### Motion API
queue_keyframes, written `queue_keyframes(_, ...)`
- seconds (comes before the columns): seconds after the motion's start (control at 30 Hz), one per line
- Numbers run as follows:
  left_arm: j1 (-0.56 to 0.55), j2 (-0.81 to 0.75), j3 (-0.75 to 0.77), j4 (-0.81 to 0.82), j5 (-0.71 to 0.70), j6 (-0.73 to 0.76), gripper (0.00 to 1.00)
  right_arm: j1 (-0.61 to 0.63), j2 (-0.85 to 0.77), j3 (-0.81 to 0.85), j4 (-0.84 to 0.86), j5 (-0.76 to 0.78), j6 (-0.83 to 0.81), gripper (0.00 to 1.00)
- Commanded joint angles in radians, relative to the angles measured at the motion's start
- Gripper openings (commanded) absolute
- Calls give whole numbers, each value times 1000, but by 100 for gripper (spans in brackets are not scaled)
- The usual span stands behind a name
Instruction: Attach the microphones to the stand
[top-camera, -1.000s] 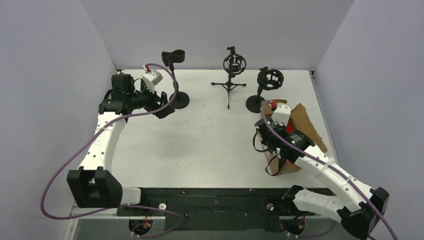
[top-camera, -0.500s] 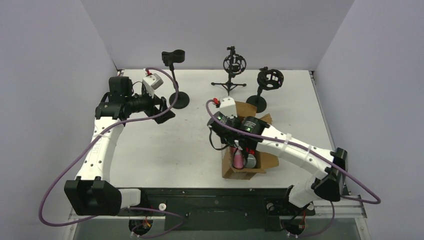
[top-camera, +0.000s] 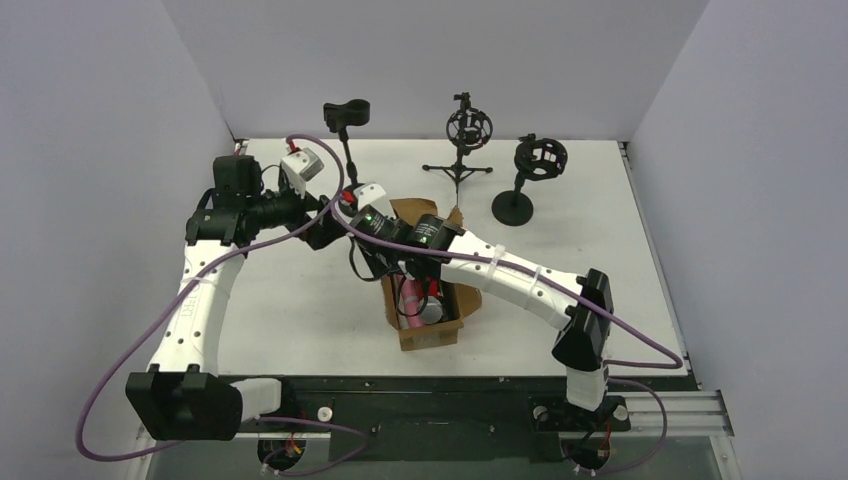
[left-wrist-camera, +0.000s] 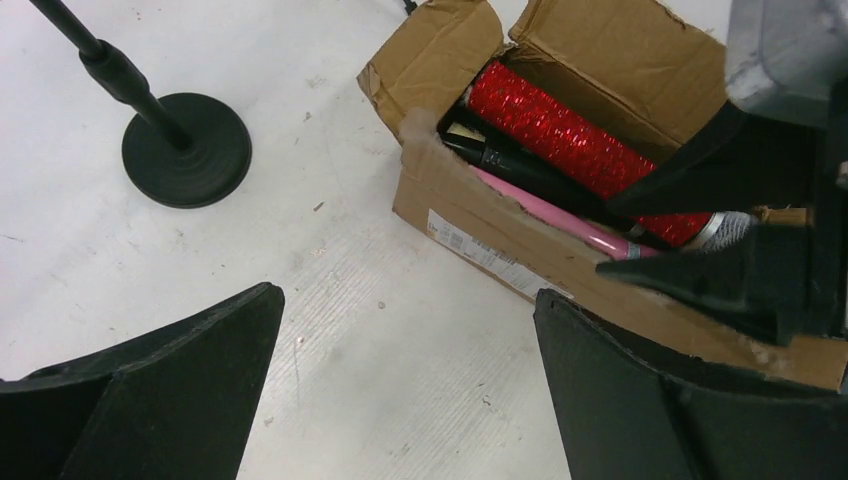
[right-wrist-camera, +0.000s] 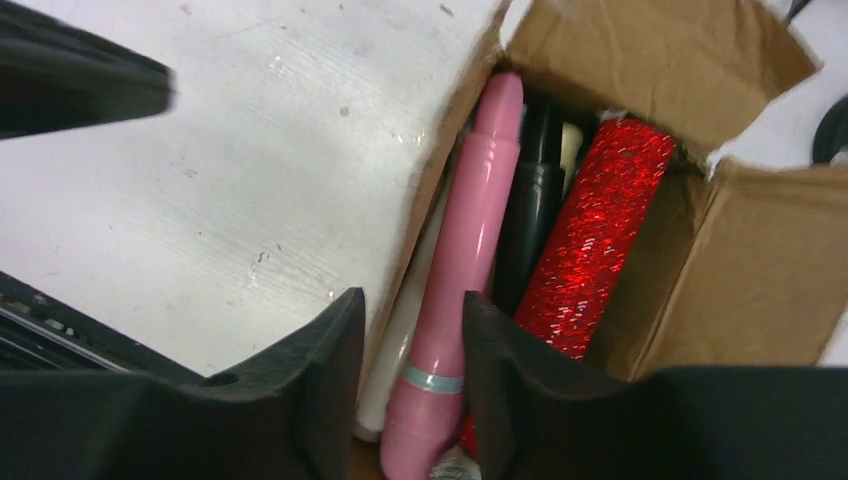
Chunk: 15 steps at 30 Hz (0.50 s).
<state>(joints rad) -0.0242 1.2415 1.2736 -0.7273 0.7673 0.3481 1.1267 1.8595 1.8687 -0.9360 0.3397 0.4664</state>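
The microphones lie in a brown cardboard box (top-camera: 432, 328) at mid-table: a pink one (right-wrist-camera: 480, 230), a black one (right-wrist-camera: 535, 200), a red glittery one (right-wrist-camera: 600, 220) and a white one (right-wrist-camera: 400, 340). My right gripper (right-wrist-camera: 410, 300) reaches down over the box's near-left wall, jaws a little apart astride that wall, the white and the pink microphone. My left gripper (left-wrist-camera: 407, 295) hovers wide open over bare table just left of the box (left-wrist-camera: 500, 240). Three black stands line the back: left (top-camera: 350, 150), middle tripod (top-camera: 467, 130), right (top-camera: 540, 160).
The left stand's round base (left-wrist-camera: 187, 148) sits just beyond my left gripper (top-camera: 330, 222). The box flaps stand open. Grey walls close the table at the back and both sides. My two arms nearly meet above the box's far-left corner.
My right arm has dragged the box from the table's right side leftward to the middle, and its jaws have parted from shut. My left gripper has shifted slightly toward the box.
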Motion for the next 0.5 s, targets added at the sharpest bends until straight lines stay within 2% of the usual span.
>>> queue_keyframes(0.0,-4,-18,-9,36,-19,-15,96,3,-11,109,68,-25,-62,43)
queue_keyframes(0.03,-3,-15,-4,48,-17,-20,96,1,-26,103,73,-24,-63,48)
queue_keyframes(0.13,-3,7,13,57,-9,-34,96,-29,-92,48,101,-38,-50,54)
queue_keyframes(0.27,-12,55,57,87,20,-66,96,-126,-258,-113,170,-59,-4,52)
queue_keyframes(0.37,-30,116,128,85,44,-89,96,-225,-400,-300,200,-66,27,50)
queue_keyframes(0.47,-92,162,193,78,23,-100,96,-285,-492,-476,221,-79,41,51)
